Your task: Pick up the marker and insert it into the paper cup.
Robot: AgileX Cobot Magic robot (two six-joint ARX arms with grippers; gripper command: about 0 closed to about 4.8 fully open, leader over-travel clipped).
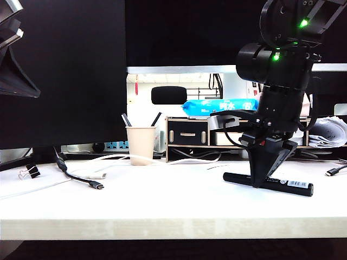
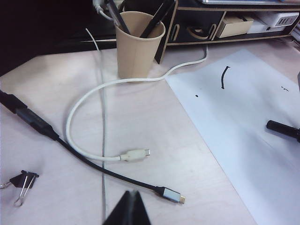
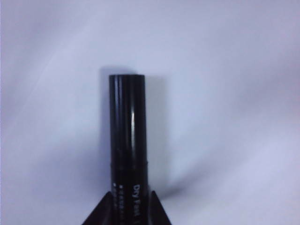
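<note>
White tabletop (image 1: 162, 206): marker (image 1: 271, 184) lies at four o'clock, cup (image 1: 140, 144) (two pens inside) at nine. Right tool (image 1: 264, 181) straddles it, grip unconfirmed; off-centre pinch risks tipping. Left tool (image 2: 127, 211) idles, apparently together.

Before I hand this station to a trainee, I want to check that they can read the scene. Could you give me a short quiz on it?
1. True or false: the marker lies flat on the table, outside the paper cup.
2. Which end effector is down at the marker, with its fingers on either side of the barrel? A) the left end effector, hovering over the cables; B) the right end effector.
3. Fill in: the paper cup stands ___ near the back of the table.
Key: 1 true; 2 B; 3 upright.
</note>
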